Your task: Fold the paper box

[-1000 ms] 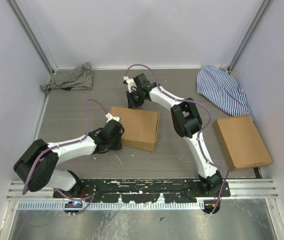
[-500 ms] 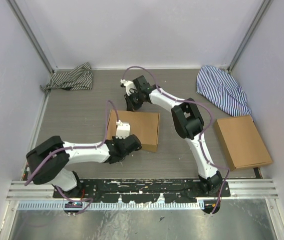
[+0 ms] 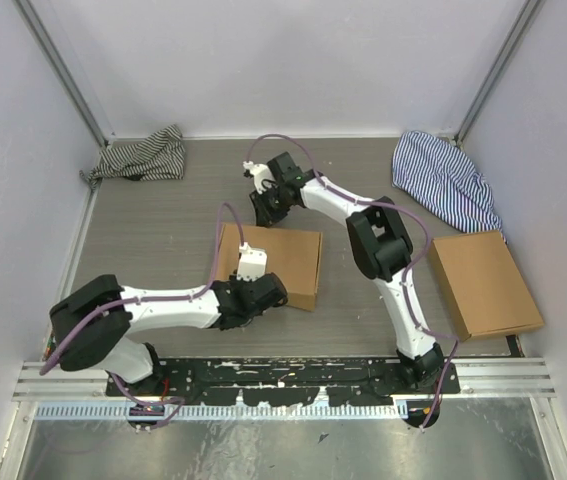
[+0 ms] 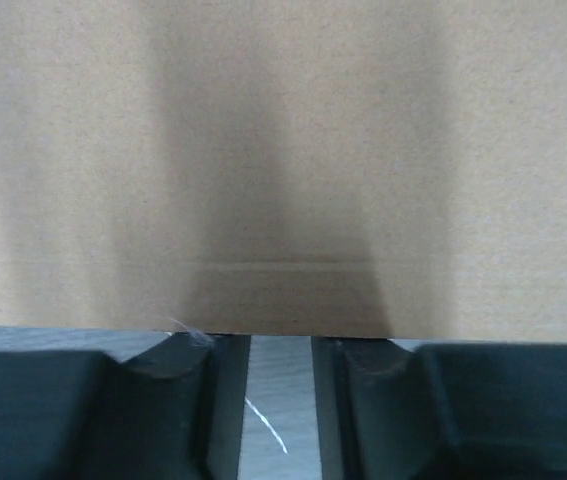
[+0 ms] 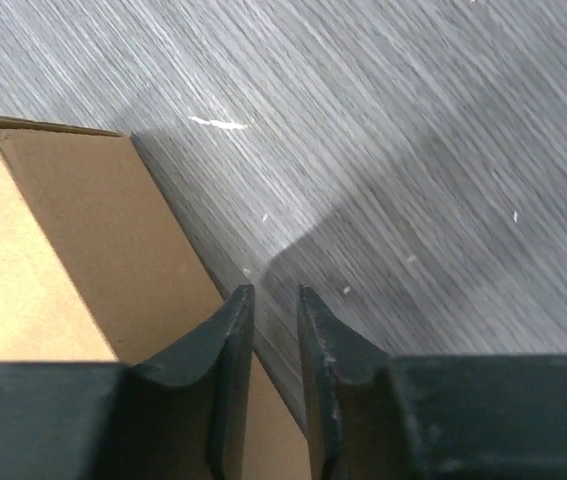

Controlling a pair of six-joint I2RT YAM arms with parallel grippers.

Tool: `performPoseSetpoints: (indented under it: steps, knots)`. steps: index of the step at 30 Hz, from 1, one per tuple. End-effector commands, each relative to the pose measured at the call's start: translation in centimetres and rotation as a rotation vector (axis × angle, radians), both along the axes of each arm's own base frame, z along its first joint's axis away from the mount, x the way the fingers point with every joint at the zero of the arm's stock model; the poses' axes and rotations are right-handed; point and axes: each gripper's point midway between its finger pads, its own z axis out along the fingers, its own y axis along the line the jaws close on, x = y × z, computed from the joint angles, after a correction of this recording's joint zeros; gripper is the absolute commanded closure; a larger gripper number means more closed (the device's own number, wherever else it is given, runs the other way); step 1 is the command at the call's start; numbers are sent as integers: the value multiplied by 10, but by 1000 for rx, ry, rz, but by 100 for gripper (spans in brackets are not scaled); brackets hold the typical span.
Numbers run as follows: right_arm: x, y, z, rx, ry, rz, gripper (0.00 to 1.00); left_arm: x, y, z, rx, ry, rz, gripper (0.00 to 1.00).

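my left end effector [image 4: 280, 345], narrow and empty, faces the paper box [image 4: 283, 150]; right end effector [image 5: 275, 293] narrow too, at its edge

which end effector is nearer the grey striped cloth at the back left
Right: right end effector at the far edge of the middle brown cardboard box, toward the grey striped cloth; left end effector at its near edge.

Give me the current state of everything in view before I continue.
paper box: folded shut, lying flat on the table.
left claw: jaws slightly apart, empty, at the box's near edge.
right claw: jaws slightly apart, empty, beside the box's far edge.
other cardboard box: closed, flat, untouched at the right.
grey striped cloth: crumpled, far left.
blue striped cloth: crumpled, far right.
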Motion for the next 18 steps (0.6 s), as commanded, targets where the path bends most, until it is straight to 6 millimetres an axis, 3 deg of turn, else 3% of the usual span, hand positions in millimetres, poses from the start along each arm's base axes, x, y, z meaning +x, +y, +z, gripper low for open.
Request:
performPoseSetpoints:
  steps: [1,3,5,7,12,18]
  knots:
    - [-68,8,38,-18,120,87,64,28,-34,62,-213,-176,26,59]
    - [-58,3,48,-33,73,49,57,25,-34,71,-229,-180,8,56]
    - [-46,-2,62,-25,32,1,43,20,-33,81,-237,-181,-6,52]
    - [-35,-7,81,-1,-15,-55,40,15,-31,89,-244,-173,-29,50]
    - [-12,-34,122,73,-96,-213,37,-1,-24,112,-282,-145,-87,47]
    - [-13,-69,157,79,-177,-357,37,-12,-11,137,-341,-145,-90,47]
